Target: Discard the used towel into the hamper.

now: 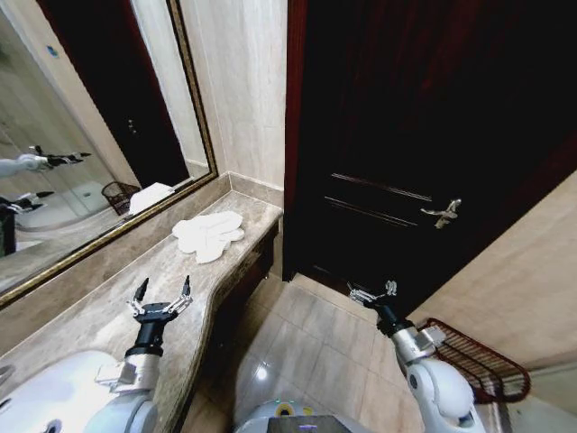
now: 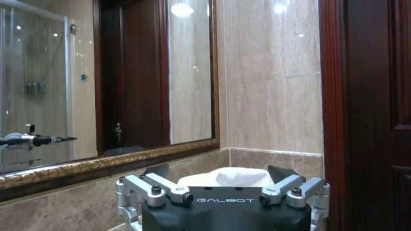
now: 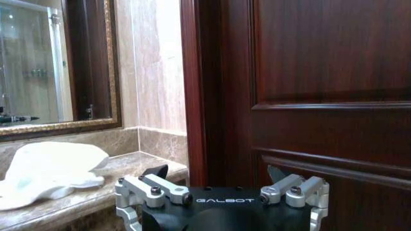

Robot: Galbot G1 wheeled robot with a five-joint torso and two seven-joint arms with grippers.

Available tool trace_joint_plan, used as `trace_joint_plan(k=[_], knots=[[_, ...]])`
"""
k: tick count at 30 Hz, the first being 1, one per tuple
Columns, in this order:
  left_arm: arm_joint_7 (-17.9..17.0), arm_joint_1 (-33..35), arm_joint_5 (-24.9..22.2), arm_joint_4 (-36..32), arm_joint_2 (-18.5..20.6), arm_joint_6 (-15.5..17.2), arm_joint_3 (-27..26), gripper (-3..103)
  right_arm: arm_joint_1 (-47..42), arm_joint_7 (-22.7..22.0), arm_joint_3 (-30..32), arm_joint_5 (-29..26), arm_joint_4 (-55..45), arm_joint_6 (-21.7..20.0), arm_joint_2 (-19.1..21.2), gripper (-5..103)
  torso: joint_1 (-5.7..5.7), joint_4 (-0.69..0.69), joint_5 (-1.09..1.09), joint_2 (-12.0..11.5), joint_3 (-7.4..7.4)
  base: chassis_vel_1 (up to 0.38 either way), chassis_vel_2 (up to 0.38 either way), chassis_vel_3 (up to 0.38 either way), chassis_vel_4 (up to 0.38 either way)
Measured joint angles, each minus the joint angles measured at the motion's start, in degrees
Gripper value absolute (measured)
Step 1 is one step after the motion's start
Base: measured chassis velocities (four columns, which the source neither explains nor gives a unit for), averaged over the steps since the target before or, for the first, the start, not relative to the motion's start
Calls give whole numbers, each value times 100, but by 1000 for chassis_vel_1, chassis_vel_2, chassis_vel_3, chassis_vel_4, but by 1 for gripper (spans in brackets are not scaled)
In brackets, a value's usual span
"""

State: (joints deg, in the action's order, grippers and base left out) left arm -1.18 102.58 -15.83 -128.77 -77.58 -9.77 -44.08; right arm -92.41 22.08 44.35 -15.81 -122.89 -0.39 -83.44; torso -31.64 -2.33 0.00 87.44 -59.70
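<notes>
Clearly the task is at its start: one white towel (image 1: 208,236) lies crumpled on the counter (image 1: 108,311) near the mirror (image 1: 81,135), untouched, and the one hamper (image 1: 478,359) sits on the floor at the robot's right by the door (image 1: 424,135). The left gripper (image 1: 162,295) hovers over the counter short of the towel, fingers spread wide and empty, so the next move likely calls for reaching forward and closing on the cloth. The right gripper (image 1: 373,291) hangs over the floor before the door, also open and empty.

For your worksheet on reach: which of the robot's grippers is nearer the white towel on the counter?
Left. The left gripper hovers over the counter just short of the towel; the right gripper hangs off the counter, by the door.
</notes>
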Motion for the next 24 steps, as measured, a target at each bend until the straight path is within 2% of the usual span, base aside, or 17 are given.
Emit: trace_joint_plan(k=[24], knots=[[8,-18,3,-2,-6,23,10,100,-17,-1,17,-12,-19,1,14,100,0,-1,0,0,0,-125,132,127,-129]])
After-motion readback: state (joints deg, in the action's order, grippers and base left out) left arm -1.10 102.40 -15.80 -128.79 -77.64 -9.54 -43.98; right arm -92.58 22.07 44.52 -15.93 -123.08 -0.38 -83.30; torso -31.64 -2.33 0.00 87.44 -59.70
